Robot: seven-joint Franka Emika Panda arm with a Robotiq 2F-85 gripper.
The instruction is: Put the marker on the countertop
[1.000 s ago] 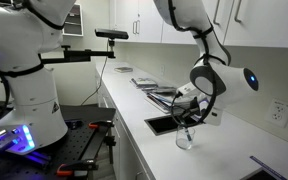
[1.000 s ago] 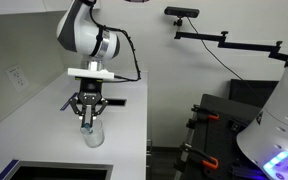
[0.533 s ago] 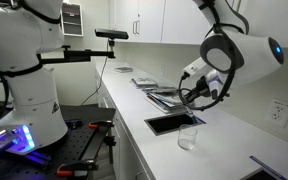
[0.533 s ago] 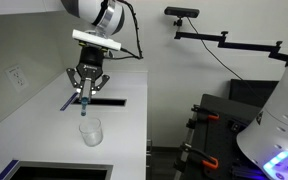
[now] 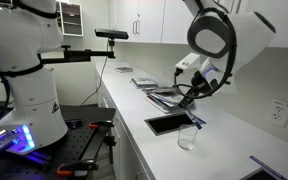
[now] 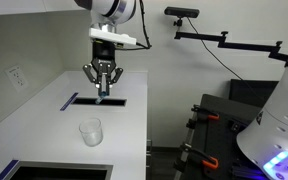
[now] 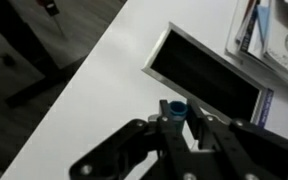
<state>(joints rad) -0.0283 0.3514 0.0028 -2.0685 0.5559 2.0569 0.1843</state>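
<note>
In an exterior view the hand [image 5: 191, 93] hangs above the dark recess [image 5: 170, 123] in the table [image 5: 224, 137]; in an exterior view it grips the slanted marker [image 6: 101, 96] above the recess [image 6: 94, 101]; in the wrist view the marker's teal tip [image 7: 174, 108], clamped between the fingers [image 7: 199, 130], sits just short of the recess [image 7: 204, 80].

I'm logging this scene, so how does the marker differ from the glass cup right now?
The marker is slim and dark blue; the glass cup is wider and clear. The marker is gripped in the tool above the countertop; the glass cup stands upright on it. Both are near the dark recess.
</note>
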